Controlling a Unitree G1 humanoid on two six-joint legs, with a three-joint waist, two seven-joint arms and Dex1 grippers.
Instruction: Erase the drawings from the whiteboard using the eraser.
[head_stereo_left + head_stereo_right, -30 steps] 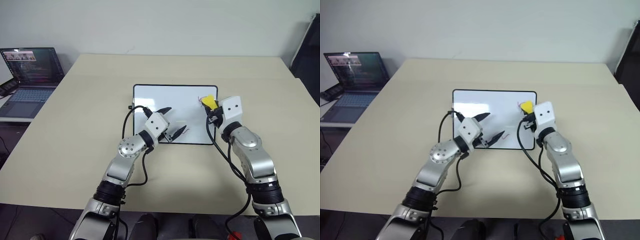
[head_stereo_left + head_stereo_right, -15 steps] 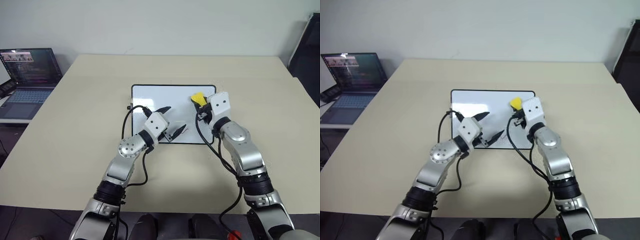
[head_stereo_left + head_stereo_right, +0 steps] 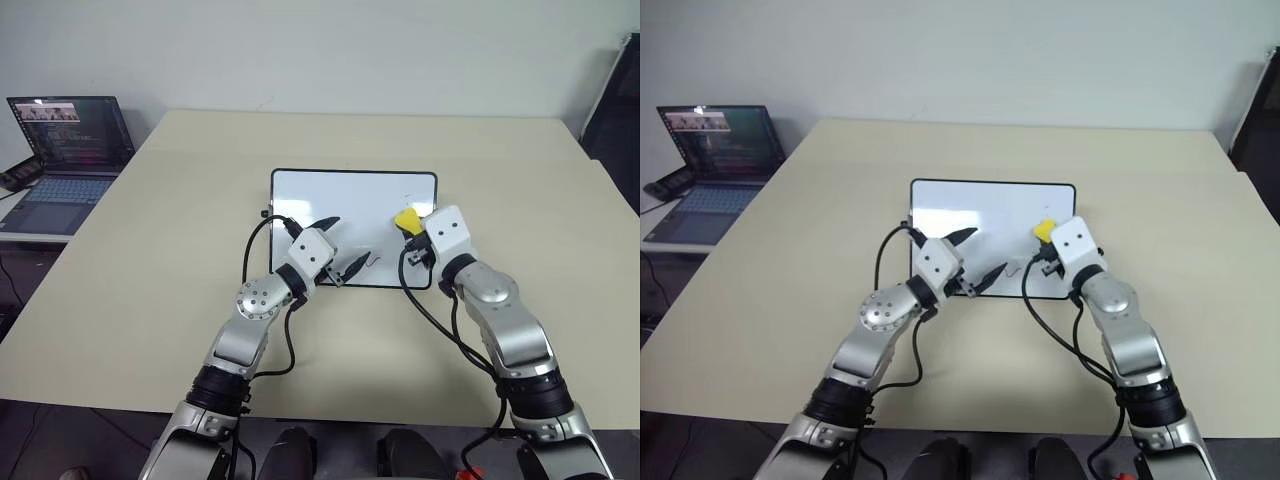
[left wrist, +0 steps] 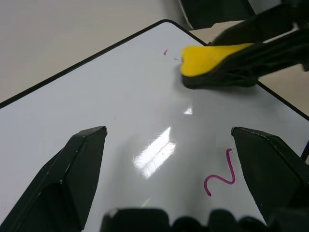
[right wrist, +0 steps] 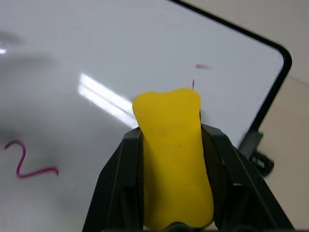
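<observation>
Whiteboard (image 3: 340,205) lies flat mid-tabletop (image 3: 150,260), black frame, small black knob on its left edge. My right pincer (image 5: 170,159) is clamped on the yellow eraser (image 3: 407,218), fingers (image 5: 120,183) pressed tight against both sides of the block, which sticks out past the tips. Eraser sits over the right part of the whiteboard, near the right edge, roughly halfway down; in the left wrist view its dark underside looks at or just above the glossy surface, cannot tell if touching. My left pincer (image 3: 342,245) is spread wide, holding nothing, pointing across the lower middle of the board toward the right, fingers (image 4: 72,169) apart with white surface between them. Drawings: one purple-red S-shaped squiggle (image 4: 220,175) near the board's bottom edge, between my two pincers, just beside my left pincer's lower fingertip; it is intact. Beyond the eraser tip, toward the top right corner, only faint reddish specks (image 5: 202,66) and a short thin stroke (image 5: 193,83) show. Rest of the board looks white with glare streaks. Black cables loop off both wrists over the tabletop. Open laptop (image 3: 65,150) with lit screen sits on a separate surface off the tabletop's far left, well apart from the board.
</observation>
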